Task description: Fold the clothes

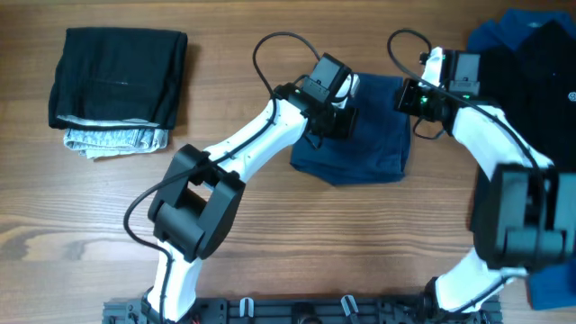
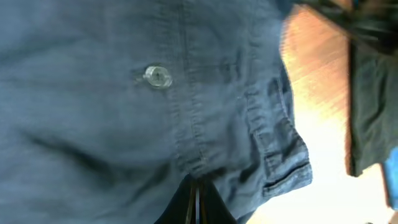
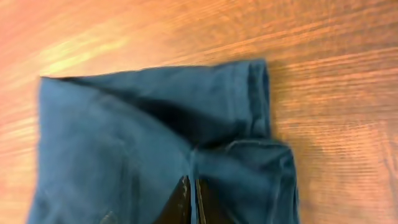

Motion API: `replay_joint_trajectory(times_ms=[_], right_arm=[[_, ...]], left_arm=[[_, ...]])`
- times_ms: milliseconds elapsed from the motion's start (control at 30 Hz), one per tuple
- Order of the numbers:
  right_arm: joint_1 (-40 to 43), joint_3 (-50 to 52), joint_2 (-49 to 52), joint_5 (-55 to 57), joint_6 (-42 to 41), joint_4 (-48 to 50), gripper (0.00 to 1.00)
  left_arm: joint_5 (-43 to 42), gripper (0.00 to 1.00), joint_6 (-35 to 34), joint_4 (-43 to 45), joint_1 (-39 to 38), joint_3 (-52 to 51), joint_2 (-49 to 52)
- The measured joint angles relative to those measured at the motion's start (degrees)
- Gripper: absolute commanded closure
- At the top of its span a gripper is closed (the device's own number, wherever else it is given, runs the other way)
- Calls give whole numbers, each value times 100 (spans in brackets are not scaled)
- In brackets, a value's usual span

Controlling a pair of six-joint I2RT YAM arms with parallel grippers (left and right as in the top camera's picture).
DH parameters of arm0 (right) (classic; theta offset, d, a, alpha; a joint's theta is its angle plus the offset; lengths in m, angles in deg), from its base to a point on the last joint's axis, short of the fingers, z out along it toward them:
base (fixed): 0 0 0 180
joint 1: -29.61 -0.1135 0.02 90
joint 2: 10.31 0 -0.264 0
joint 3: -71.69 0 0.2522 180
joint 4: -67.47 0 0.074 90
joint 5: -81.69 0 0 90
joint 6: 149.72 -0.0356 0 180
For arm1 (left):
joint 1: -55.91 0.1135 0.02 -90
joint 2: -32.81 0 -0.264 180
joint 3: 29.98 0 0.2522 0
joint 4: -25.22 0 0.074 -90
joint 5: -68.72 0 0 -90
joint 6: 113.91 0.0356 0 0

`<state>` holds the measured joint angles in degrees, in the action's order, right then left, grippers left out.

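Left gripper [image 2: 196, 188] and right gripper [image 3: 191, 188] seemingly pinch navy shorts [image 1: 371, 148].

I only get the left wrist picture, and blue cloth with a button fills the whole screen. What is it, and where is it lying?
Observer: It's a pair of navy shorts, folded into a compact block on the wooden table, near the middle.
Operator: Is anything else folded?
Observer: Yes. At the left end a black garment lies folded on top of a light grey one.
Operator: What is the other arm doing?
Observer: The right gripper is down on the same shorts at a folded corner. Its fingertips are nearly together and creases run toward them, so it appears to be pinching the cloth.
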<state>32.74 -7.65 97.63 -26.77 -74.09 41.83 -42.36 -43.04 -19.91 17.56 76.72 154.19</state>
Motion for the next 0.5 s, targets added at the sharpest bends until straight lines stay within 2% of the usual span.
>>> replay_joint_trajectory(times_ms=[167,300,367,500], right_arm=[[0,-66,879,4,15,946,96],[0,-175,962,-17,15,872,96],[0,-181,962,-17,15,846,96],[0,-199,962,-17,15,804,96]], left_arm=[[-133,96,0,289,-249,0,101],[-247,96,2,446,-483,0,411],[-728,96,0,638,-544,0,721],[-2247,96,-68,1222,-424,-7,859]])
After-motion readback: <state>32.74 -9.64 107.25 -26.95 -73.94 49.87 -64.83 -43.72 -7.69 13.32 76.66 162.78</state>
